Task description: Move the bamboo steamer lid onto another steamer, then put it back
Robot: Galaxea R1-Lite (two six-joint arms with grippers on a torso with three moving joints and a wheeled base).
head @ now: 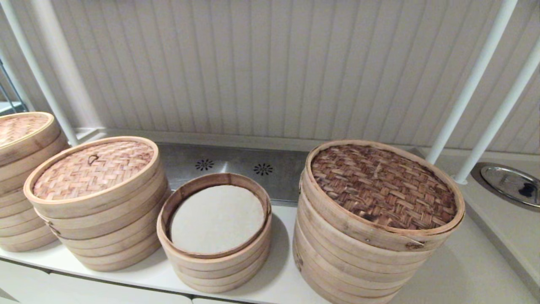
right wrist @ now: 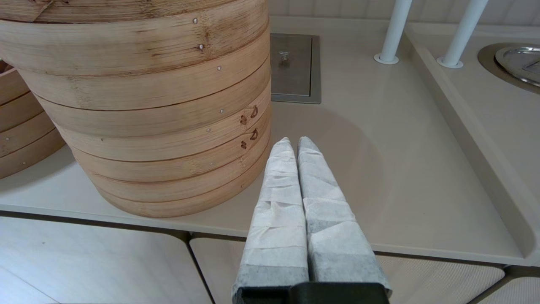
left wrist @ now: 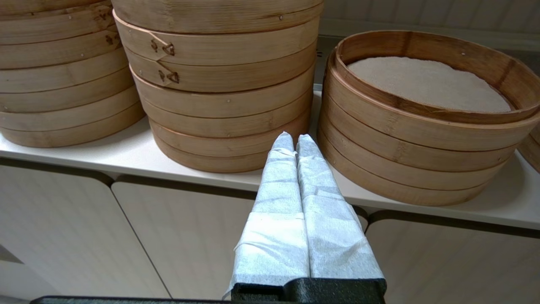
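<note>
Lid (head: 93,169) sits on medium stack, left of frame; small steamer (head: 215,230) centre, uncovered, ready to receive it. Left pincer (left wrist: 291,141) and right pincer (right wrist: 293,145) both closed, empty, parked below tabletop (head: 278,283) edge.

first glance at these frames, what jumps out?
The big steamer stack on the right, topped by a dark-weave lid. Next, the small open steamer in the middle showing its white cloth liner, and left of it the bamboo steamer lid resting on the medium stack. Both end effectors, left and right, are shut, low before the counter edge.
</note>
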